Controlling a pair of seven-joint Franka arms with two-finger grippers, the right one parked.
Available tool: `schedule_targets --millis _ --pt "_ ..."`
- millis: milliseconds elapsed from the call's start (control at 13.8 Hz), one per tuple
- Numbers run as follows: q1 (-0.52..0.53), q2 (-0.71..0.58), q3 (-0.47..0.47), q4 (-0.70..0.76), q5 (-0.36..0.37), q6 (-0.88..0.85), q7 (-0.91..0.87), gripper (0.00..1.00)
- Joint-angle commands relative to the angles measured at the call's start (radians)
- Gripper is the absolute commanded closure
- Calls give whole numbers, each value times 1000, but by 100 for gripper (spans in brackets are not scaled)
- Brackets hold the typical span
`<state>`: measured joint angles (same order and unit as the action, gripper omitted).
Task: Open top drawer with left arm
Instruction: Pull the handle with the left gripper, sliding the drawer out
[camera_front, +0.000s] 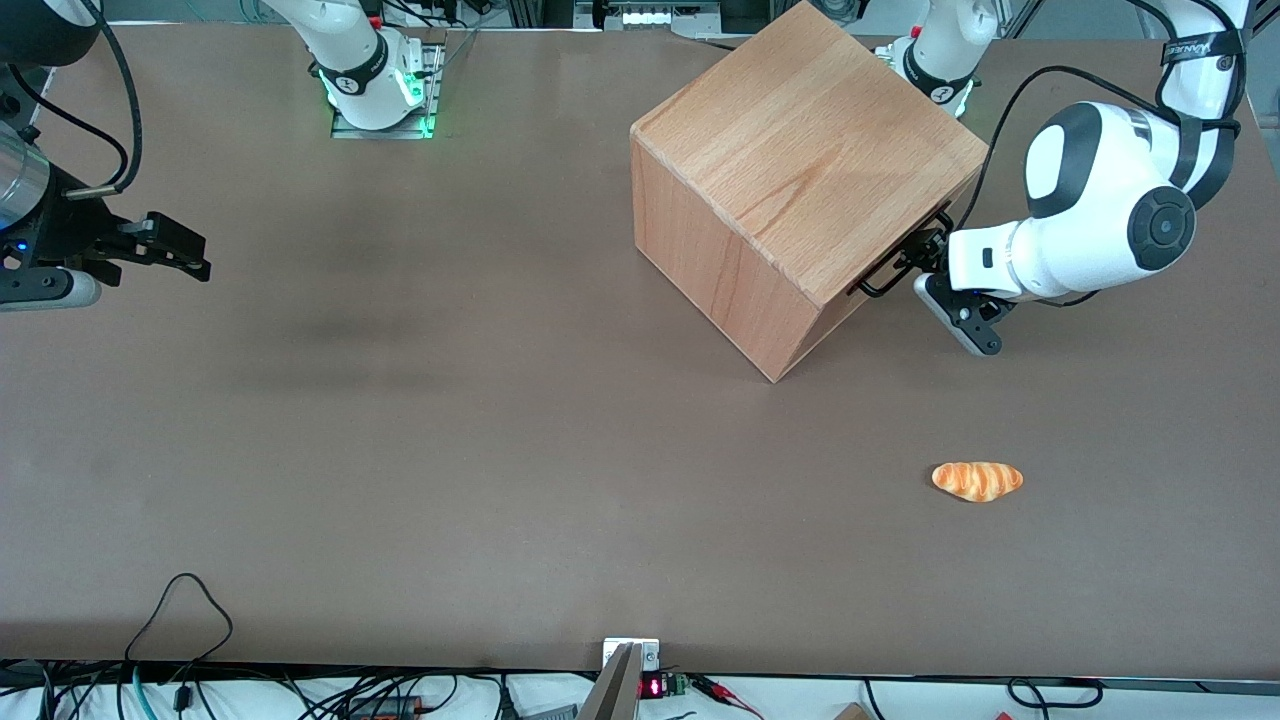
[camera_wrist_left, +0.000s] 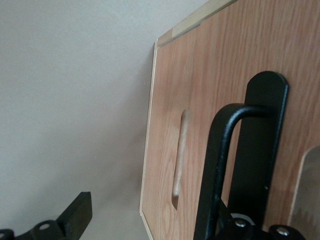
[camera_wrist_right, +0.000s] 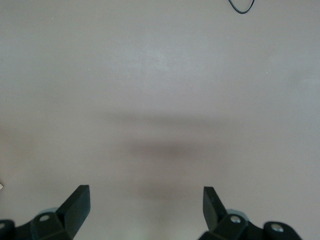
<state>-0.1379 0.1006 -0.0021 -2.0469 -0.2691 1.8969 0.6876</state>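
The top drawer (camera_wrist_left: 190, 75) shows as a flat beech-wood front filling much of the left wrist view, with an oblong slot (camera_wrist_left: 180, 155) cut in it. Its thick black bar handle (camera_wrist_left: 220, 165) stands out from a black mounting plate (camera_wrist_left: 262, 150). In the front view the handle (camera_front: 878, 285) juts from the cube's side that faces the working arm, and the front looks flush with the casing. The left arm (camera_front: 1090, 215) reaches in sideways. Its gripper (camera_front: 925, 255) (camera_wrist_left: 145, 220) is open right at the handle; one finger (camera_wrist_left: 75, 215) is off the wood, and the handle's leg hides the other.
The big wooden cube casing (camera_front: 800, 170) stands turned at an angle on the brown table (camera_front: 450, 400). An orange bread-shaped toy (camera_front: 978, 481) lies nearer the front camera than the gripper. A black cable loop (camera_front: 180, 600) lies at the table's front edge.
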Motion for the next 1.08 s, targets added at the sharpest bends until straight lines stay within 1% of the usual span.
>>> schedule_targets --millis 0,217,434,651,795,867,1012 --pt "3 10 4 -12 -19 57 29 0" --pt "11 13 8 -12 -10 132 30 0" --pt "24 27 36 -10 -9 249 30 0" --pt "26 48 88 -12 -9 370 30 0" --pt "26 63 123 -7 -7 390 29 0" --pt "26 74 146 -1 14 398 27 0" --pt "26 79 191 1 79 476 26 0"
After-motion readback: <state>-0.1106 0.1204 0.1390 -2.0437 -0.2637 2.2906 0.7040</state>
